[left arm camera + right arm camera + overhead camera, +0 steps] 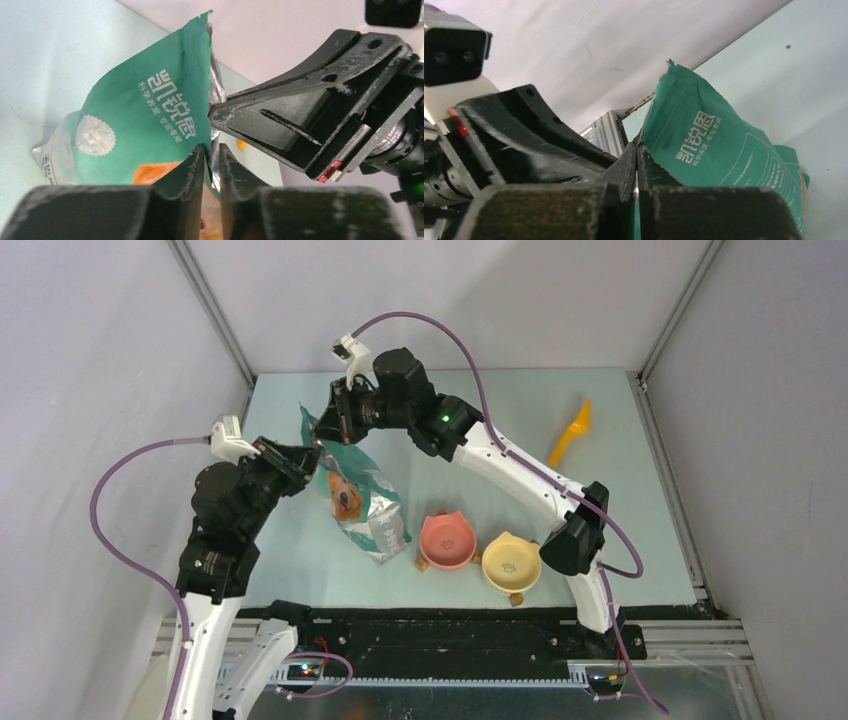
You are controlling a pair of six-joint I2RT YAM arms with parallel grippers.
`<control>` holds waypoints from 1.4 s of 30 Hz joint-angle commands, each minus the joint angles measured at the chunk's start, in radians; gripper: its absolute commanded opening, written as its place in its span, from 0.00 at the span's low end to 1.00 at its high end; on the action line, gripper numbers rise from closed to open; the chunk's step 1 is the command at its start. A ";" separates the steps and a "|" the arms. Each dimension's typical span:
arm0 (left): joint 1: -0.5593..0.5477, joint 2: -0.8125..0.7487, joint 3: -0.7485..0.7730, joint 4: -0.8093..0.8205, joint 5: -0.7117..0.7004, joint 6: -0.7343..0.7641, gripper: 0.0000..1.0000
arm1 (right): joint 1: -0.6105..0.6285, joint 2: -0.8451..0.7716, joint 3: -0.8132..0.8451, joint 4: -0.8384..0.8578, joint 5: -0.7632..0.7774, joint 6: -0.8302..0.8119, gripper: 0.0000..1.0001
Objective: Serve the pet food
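The green-white foil bag printed with a golden dog (358, 502) stands on the pale worktop (620, 510), its kibble hidden inside. The left tool (211, 150) is slightly open at its top edge, which the right tool pinches. Opening looks like the step in hand; next, the lips need drawing apart without tipping it.

Look 9 o'clock of table (520, 420) centre: bag (355, 495). Left gripper (312, 455) meets its top edge from 9 o'clock, right gripper (328, 430) from 1 o'clock. Left bowl (447, 540) at bag's 4 o'clock, right bowl (511, 562) just beside. Scoop (572, 433) well apart, 2 o'clock.
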 commanded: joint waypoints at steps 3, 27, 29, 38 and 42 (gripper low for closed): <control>-0.004 0.000 0.103 -0.053 0.016 0.052 0.43 | -0.001 0.013 0.054 0.022 -0.136 0.007 0.00; -0.005 0.068 0.162 -0.200 -0.163 0.098 0.51 | 0.009 -0.056 0.024 -0.076 0.125 0.011 0.00; -0.004 0.060 0.162 -0.197 -0.172 0.103 0.51 | 0.013 -0.067 0.019 -0.076 0.142 0.000 0.00; 0.023 0.072 0.131 -0.142 -0.110 0.091 0.51 | 0.043 -0.085 0.002 -0.074 0.174 -0.037 0.00; 0.046 0.080 0.118 -0.118 -0.077 0.078 0.51 | 0.053 -0.090 -0.003 -0.074 0.200 -0.058 0.00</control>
